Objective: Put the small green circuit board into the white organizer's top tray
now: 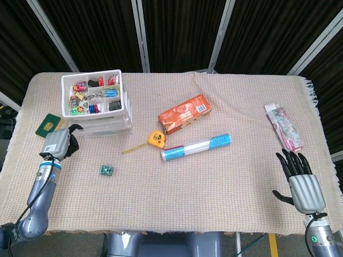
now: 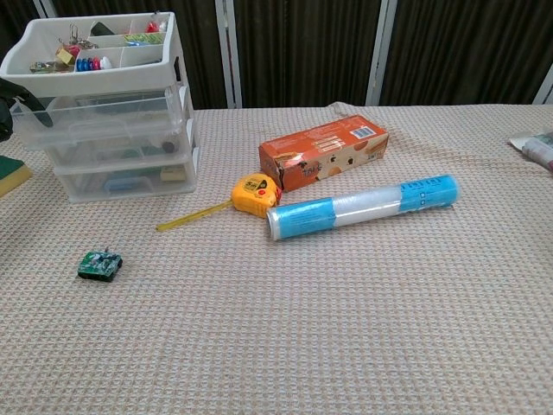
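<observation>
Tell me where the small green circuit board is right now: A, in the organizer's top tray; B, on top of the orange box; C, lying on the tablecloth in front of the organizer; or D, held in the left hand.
C: the small green circuit board lies on the cloth, nearer the robot than the white organizer, and no hand touches it.

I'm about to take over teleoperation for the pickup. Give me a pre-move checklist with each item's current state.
1. Small green circuit board lies free on the cloth, nothing touching it: ok.
2. Left hand holds nothing: ok.
3. Left hand positioned over the board: not ok, it sits off to the board's left, near the white organizer.
4. Organizer's top tray open from above: ok, though its compartments hold small items.
5. Right hand clear of the work area, fingers apart: ok.
</observation>
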